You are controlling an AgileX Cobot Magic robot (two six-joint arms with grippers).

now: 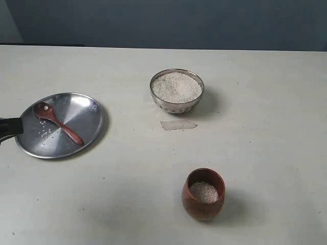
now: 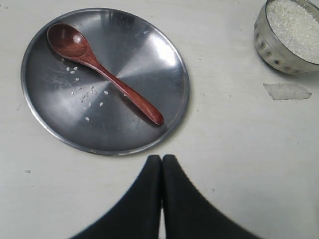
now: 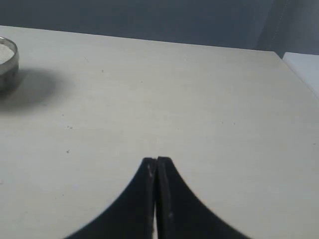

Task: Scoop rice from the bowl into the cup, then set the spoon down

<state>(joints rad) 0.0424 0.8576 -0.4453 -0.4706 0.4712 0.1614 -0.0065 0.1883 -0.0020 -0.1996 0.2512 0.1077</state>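
**Left hand**: clenched, tips pressed together, grasping nothing; poised over the bench, just short of the rim of the steel plate.

**Right hand**: likewise clenched and empty, well above the bench, well apart from every task item.

**Spoon**: flat on the plate, directly beyond the left hand's tips. Slim handle end nearest the tips, scoop end farthest. Touched by neither of the 2 hands. A scatter of loose grains on the plate beside it.

**Bowl**: beyond the plate from the left hand and off to one side, well apart, heaped with rice. A pale scrap on the bench just beside it.

**Cup**: upright, well apart from both hands, with a shallow layer of rice inside.

**Judged stage:** rice already in the cup and spoon already down, so probably near the end, with only the withdrawal left.

**Good practice:**
- Draw the left hand up and back from the plate rim, tips together.
- Avoid any sweep across the handle or nudge to the plate.
- For 1 more scoop, if wanted: open first, close across the handle end nearest the tips, and lift level.
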